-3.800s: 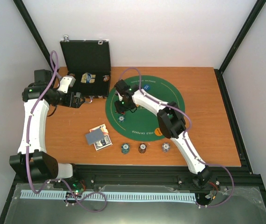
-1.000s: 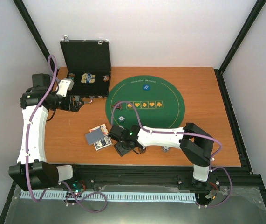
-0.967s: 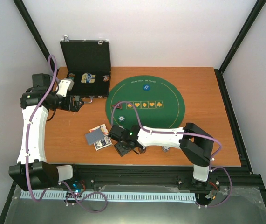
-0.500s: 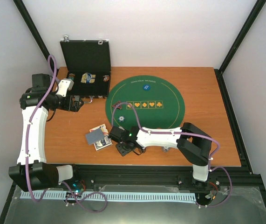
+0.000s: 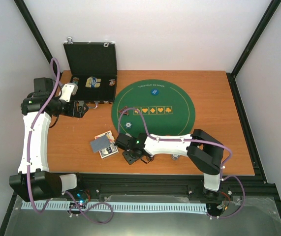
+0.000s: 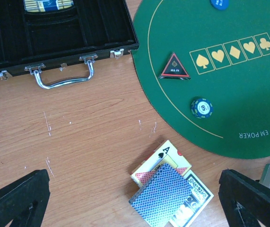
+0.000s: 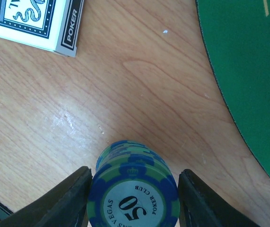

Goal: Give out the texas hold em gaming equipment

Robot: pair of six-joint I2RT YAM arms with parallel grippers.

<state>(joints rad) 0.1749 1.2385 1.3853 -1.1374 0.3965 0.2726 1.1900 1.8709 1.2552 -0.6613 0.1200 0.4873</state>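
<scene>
**Right gripper's closing on the 50s stack**

The right gripper (image 7: 135,170) is closing around a stack of chips (image 7: 132,198). They're blue and green with "50" on the top one, and the fingers are on either side of it, not yet pressing. The stack sits on the bare wooden table (image 7: 149,80) near the front edge, just off the green mat (image 7: 248,61) and close to the playing cards (image 5: 104,145).

The left gripper (image 6: 132,177) hangs over the wood with its jaws wide apart and nothing between them. From its camera you can see the cards fanned in a loose pile, a grey-blue back on top and the ace of spades poking out. On the mat there's a triangular token (image 6: 174,66), a single chip (image 6: 202,108) nearer the cards, and a blue disc (image 6: 219,4) at the far side. The black case (image 6: 78,38) lies open, left of the mat.
</scene>
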